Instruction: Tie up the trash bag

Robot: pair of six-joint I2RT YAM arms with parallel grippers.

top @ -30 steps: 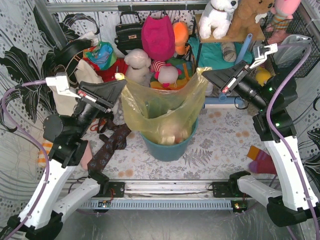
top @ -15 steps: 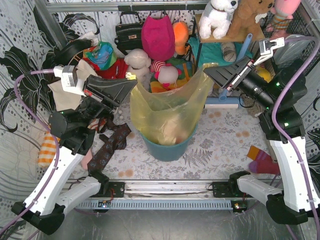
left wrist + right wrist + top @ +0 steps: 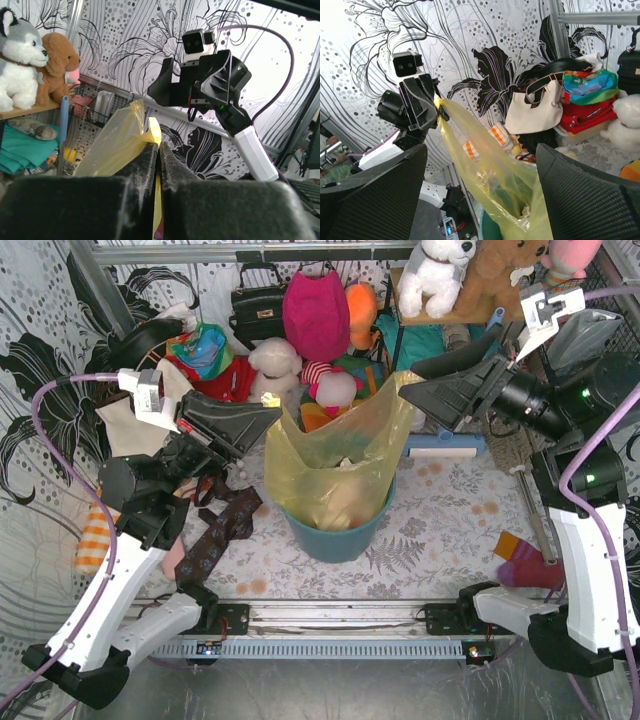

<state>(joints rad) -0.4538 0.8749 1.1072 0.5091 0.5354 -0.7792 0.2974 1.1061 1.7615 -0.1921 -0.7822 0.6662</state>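
The yellow translucent trash bag (image 3: 340, 455) stands in the round teal bin (image 3: 335, 538), with crumpled white paper showing through it. My left gripper (image 3: 272, 412) is shut on the bag's left rim corner and holds it up taut; in the left wrist view the yellow film (image 3: 117, 142) is pinched between the pads of that gripper (image 3: 159, 146). My right gripper (image 3: 412, 387) stands wide open just beside the bag's right corner, holding nothing. From the right wrist view the bag (image 3: 485, 175) runs up to the left gripper (image 3: 437, 107), between the spread jaws of the right gripper (image 3: 481, 150).
Plush toys (image 3: 275, 365), a black handbag (image 3: 258, 302) and a pink bag (image 3: 316, 312) crowd the back. A cream tote (image 3: 130, 430) hangs left. A dark tie (image 3: 215, 535) lies left of the bin, a striped sock (image 3: 520, 560) to the right.
My right gripper has opened, let go of the bag's right corner and drawn up. My left gripper has carried its corner to the right, nearer the bin.
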